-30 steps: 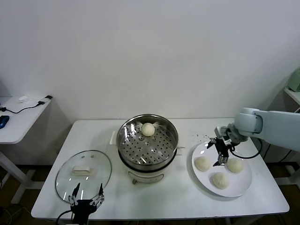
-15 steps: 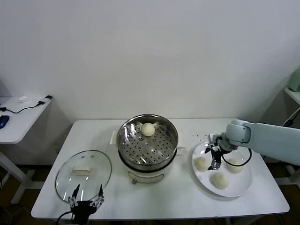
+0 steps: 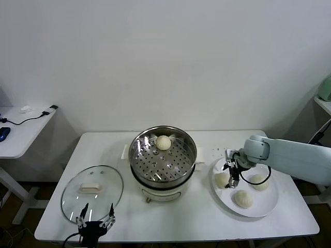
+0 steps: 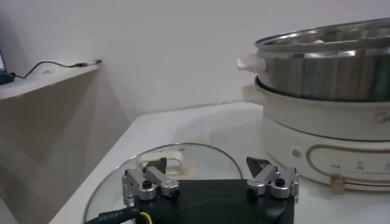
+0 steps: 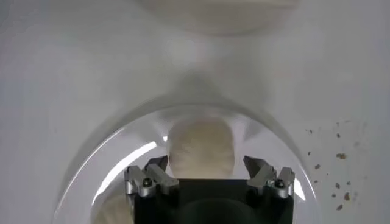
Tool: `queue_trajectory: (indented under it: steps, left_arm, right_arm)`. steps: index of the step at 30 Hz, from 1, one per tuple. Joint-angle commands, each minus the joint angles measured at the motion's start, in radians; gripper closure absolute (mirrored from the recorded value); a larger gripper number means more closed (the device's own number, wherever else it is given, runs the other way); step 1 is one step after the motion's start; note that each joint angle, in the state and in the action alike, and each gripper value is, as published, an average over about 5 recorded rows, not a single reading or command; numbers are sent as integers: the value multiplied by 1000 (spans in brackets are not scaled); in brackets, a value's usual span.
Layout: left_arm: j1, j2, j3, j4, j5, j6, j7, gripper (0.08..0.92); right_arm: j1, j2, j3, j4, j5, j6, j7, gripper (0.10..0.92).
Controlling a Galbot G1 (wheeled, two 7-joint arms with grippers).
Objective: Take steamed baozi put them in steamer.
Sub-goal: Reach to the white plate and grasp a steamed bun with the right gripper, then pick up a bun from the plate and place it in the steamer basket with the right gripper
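The right gripper [image 3: 230, 174] hung low over the flat white plate [image 3: 264, 204], its fingers [image 5: 148, 178] spread wide on either side of one cream-white domed baozi [image 5: 202, 147] without touching it (the bun nearest the steamer). Two more buns [image 3: 259, 182] [image 3: 242, 198] lay on the same plate, just beside it. A fourth bun [image 3: 163, 142] sat on the perforated tray at the far edge of the round shiny stainless-steel steamer [image 3: 162, 161], which stood mid-table on its white base. The left gripper [image 3: 94, 224] waited at the table's near edge, fingers apart and empty, beside the round glass lid [image 3: 92, 189] with its white handle.
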Motion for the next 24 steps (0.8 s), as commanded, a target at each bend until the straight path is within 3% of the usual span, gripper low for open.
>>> queue_trajectory:
  steps: [1,8,17,24]
  left_arm:
    - [0,-1,2,0,0,1,0,177]
    - [-1,-1,10,-6,1,3,-1,177]
    - [0,9,19,-12,2,5,0,177]
    - [-3,16,29,-22,1,5,1,177]
  right_arm:
    - [-21,5,20,-5,-4,-7,-2,309]
    - [16,-11,11,16,-14,-6,-14,431]
    - [334,-42,-136,64,0,81,-168,443]
    - [708,56,-229,17,142,135,-345,440]
